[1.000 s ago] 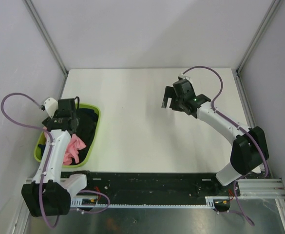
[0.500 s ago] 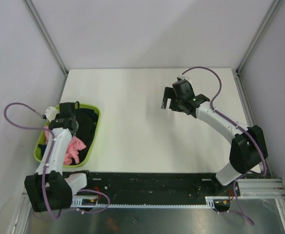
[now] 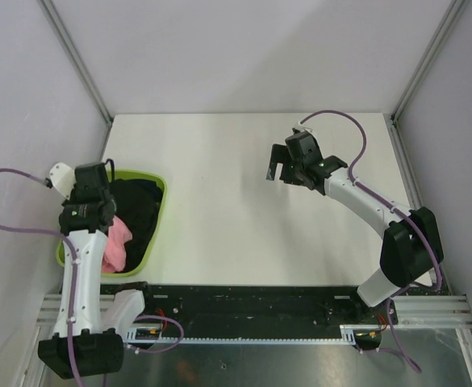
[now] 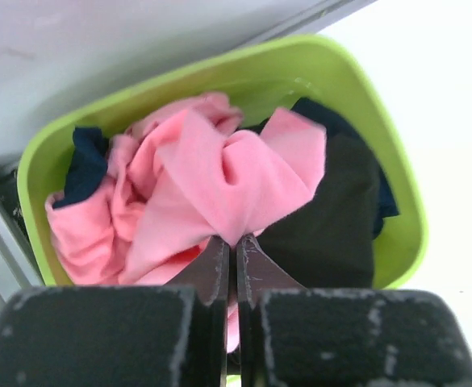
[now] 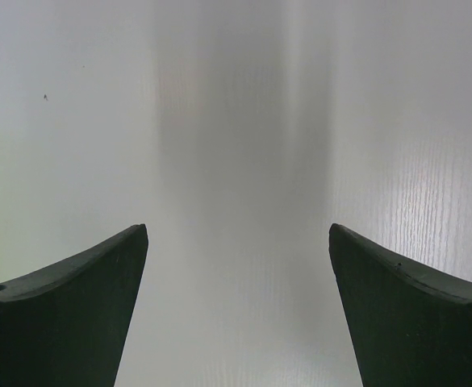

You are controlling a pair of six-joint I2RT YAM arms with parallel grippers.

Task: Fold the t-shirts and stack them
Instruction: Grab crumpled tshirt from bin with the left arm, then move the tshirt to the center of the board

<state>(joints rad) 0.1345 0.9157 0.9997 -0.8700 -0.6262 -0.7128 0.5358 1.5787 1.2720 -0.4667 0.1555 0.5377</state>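
Observation:
A crumpled salmon-pink t-shirt (image 4: 211,173) lies bunched in the lime-green tub (image 4: 365,129) on top of dark navy-black t-shirts (image 4: 332,218). My left gripper (image 4: 236,239) is shut on a raised fold of the pink t-shirt, pulling it up into a peak. From above, the pink t-shirt (image 3: 116,242) and the dark t-shirts (image 3: 141,214) fill the tub (image 3: 159,211) at the table's left edge, with the left gripper (image 3: 106,211) over it. My right gripper (image 3: 280,171) hovers open over bare table right of centre, its fingers (image 5: 74,298) wide apart with nothing between them.
The white table (image 3: 219,193) stretches between the tub and the right arm. Grey walls with metal posts close in the back and both sides. A black rail (image 3: 244,302) runs along the near edge between the arm bases.
My left gripper has closed on the pink t-shirt inside the tub and the left arm has swung back toward the left. The right arm has not moved.

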